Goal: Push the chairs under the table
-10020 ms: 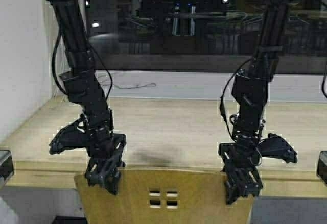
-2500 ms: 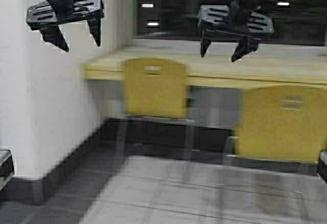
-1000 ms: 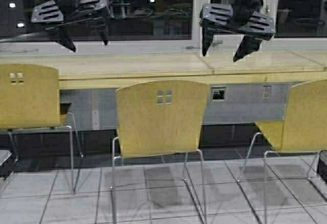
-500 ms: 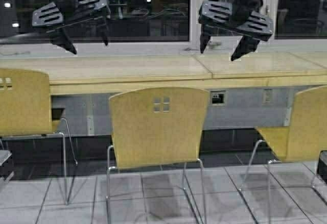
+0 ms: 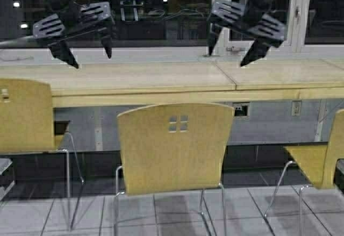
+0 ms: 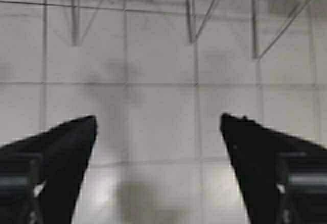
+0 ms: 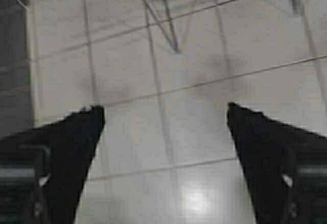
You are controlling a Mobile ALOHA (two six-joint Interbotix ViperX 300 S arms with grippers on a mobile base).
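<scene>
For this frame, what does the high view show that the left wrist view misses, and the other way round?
Unlike the left wrist view, the high view shows the table, the middle chair standing out from it, the chair on the left, the chair on the right, and the right gripper, raised and open. Like the high view, the left wrist view shows the floor tiles, with thin chair legs. Both show the left gripper, open and empty.
</scene>
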